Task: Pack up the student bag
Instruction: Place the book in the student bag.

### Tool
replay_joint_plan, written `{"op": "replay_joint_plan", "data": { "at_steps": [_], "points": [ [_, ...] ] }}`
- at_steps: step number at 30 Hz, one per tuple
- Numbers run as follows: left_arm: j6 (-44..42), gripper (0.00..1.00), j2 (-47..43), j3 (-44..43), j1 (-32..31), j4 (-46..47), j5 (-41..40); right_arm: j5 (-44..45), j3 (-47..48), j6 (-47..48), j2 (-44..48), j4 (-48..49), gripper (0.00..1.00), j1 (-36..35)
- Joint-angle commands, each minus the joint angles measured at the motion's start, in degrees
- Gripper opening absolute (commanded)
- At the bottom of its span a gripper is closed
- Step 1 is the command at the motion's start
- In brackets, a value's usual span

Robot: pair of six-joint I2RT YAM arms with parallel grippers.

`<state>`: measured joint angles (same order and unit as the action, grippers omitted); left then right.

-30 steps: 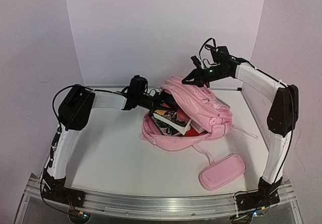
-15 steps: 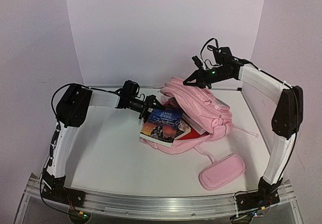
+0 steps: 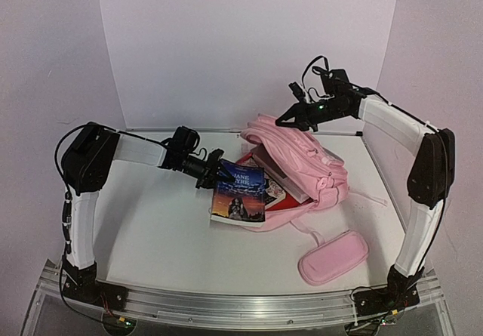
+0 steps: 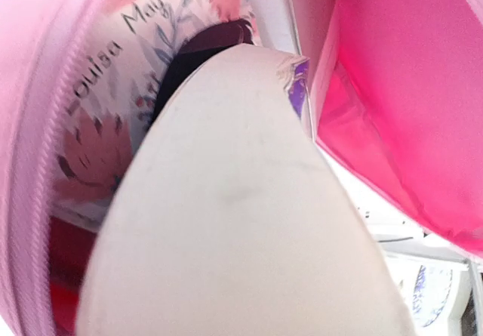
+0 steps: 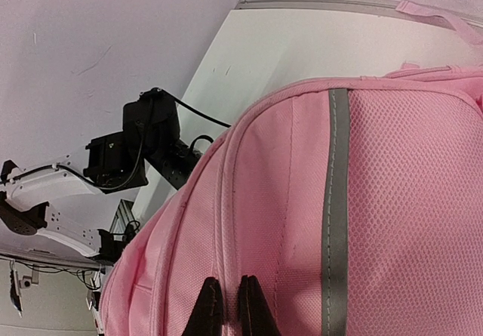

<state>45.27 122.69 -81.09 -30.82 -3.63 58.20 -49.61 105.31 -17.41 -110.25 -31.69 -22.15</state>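
Left gripper [image 3: 216,171], pinching the blue book [image 3: 240,192], has dragged it farther out of the student bag [image 3: 311,159]; right gripper [image 3: 281,120] stays pinched on its fabric.

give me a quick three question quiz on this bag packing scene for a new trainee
1. Which arm holds the book at the mouth of the backpack?
2. True or false: the pencil case lies on the table, outside the backpack.
3. The right fingers pinch: A the book, B the backpack's fabric, C the pencil case.
Key: 1 left; 2 true; 3 B.
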Motion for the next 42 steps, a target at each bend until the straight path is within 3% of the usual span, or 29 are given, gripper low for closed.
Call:
{"op": "replay_joint_plan", "data": {
  "at_steps": [1, 5, 9, 16, 26, 32, 38, 42],
  "points": [
    [1.46, 0.0, -8.91, 3.1, -0.33, 12.66, 1.5, -4.92, 5.81, -2.05, 1.26, 5.31, 0.0, 0.18],
    [14.28, 0.0, -10.67, 8.31, 1.52, 32.71, -1.83, -2.61, 7.81, -4.98, 0.14, 5.66, 0.0, 0.26],
    [24.97, 0.0, -11.92, 11.16, 2.25, 44.87, -9.53, 0.89, 11.83, -10.72, -2.77, 7.56, 0.0, 0.25],
    [33.51, 0.0, -12.75, 13.34, 2.0, 56.12, -26.0, 4.17, 20.07, -17.14, -7.84, 11.4, 0.0, 0.26],
    [44.03, 0.0, -0.16, 3.1, -2.03, 71.32, -31.59, 4.75, 20.67, -22.15, -9.64, 15.77, 0.0, 0.23],
    [49.71, 0.0, 5.36, 3.41, -2.95, 85.34, -36.37, 3.65, 21.23, -22.78, -10.02, 16.74, 0.0, 0.26],
    [47.18, 0.0, 7.3, -5.25, -4.82, 69.07, -25.39, 2.46, 20.56, -24.0, -10.27, 18.43, 0.0, 0.25],
    [52.34, 0.0, 13.45, -10.41, -4.73, 67.31, -18.72, 1.83, 21.45, -24.1, -11.06, 18.92, 0.0, 0.26]
  ]
}}
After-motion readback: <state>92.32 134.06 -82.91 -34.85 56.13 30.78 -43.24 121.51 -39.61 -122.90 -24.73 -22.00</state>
